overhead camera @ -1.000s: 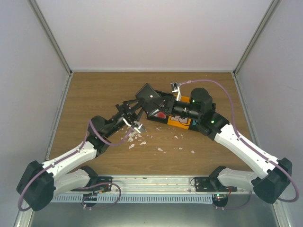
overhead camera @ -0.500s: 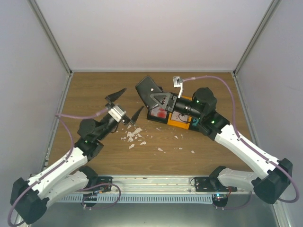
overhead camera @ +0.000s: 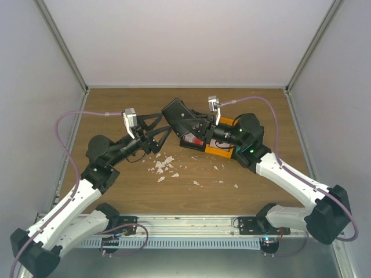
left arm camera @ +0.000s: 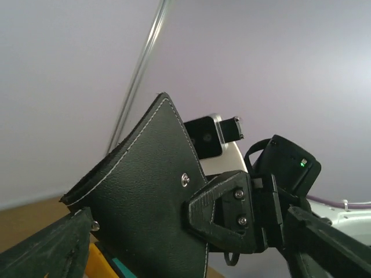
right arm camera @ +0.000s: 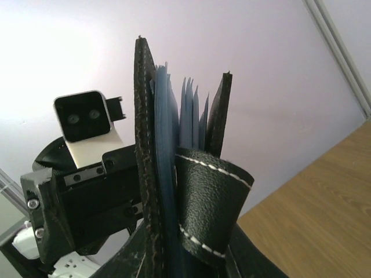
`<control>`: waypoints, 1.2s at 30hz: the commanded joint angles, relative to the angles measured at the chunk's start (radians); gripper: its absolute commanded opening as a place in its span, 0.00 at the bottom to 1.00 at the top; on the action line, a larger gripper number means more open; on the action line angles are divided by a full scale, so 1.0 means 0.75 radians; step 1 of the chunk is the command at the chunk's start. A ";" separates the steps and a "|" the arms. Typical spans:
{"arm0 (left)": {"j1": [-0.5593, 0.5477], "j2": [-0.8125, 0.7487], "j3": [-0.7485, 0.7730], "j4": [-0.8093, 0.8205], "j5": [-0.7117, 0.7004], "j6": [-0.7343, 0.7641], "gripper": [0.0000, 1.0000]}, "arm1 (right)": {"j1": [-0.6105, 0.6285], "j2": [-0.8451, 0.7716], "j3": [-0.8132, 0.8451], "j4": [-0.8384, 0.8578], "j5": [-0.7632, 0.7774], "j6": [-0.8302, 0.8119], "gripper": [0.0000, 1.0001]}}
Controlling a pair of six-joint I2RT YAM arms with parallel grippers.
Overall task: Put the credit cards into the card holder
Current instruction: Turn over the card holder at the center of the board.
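Observation:
My right gripper [overhead camera: 194, 124] is shut on the black card holder [overhead camera: 178, 114] and holds it tilted above the table's middle. In the right wrist view the card holder [right arm camera: 174, 174] stands edge-on, with bluish-grey slots and a stitched strap, and my right gripper [right arm camera: 191, 260] clamps its base. My left gripper [overhead camera: 160, 128] is open, its jaws spread just left of the holder. In the left wrist view the card holder [left arm camera: 145, 197] fills the space between my left gripper's [left arm camera: 185, 231] fingers [left arm camera: 58, 249]. A red-and-white credit card [overhead camera: 195, 140] lies in the tray under the holder.
An orange and black tray [overhead camera: 220, 149] sits right of centre beneath my right gripper; it also shows in the left wrist view [left arm camera: 95, 260]. Small white scraps [overhead camera: 165, 165] lie scattered on the wooden table [overhead camera: 116, 110] in front of the grippers. Grey walls enclose three sides.
My left arm has risen and turned, and its open gripper now sits beside the card holder. My right gripper has raised the holder slightly.

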 commanded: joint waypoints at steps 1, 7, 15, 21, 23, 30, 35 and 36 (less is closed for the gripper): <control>0.012 0.057 -0.088 0.135 0.165 -0.334 0.85 | 0.004 -0.003 -0.069 0.280 -0.110 0.011 0.07; 0.012 0.163 -0.170 0.374 0.233 -0.473 0.60 | 0.006 0.034 -0.138 0.405 -0.162 0.079 0.07; 0.012 0.240 -0.235 0.437 0.220 -0.575 0.67 | 0.005 0.057 -0.164 0.446 -0.127 0.084 0.07; 0.011 0.246 -0.254 0.358 0.125 -0.554 0.73 | 0.005 0.029 -0.191 0.435 -0.091 0.052 0.07; 0.012 0.240 -0.270 0.340 0.071 -0.553 0.77 | 0.004 0.010 -0.193 0.398 -0.064 0.024 0.07; 0.012 0.260 -0.265 0.440 0.162 -0.535 0.54 | 0.005 0.047 -0.189 0.409 -0.145 0.050 0.08; 0.013 0.245 -0.277 0.476 0.187 -0.509 0.26 | 0.003 0.052 -0.217 0.410 -0.151 0.060 0.09; 0.013 0.240 -0.277 0.468 0.187 -0.495 0.20 | 0.002 0.049 -0.222 0.405 -0.152 0.058 0.11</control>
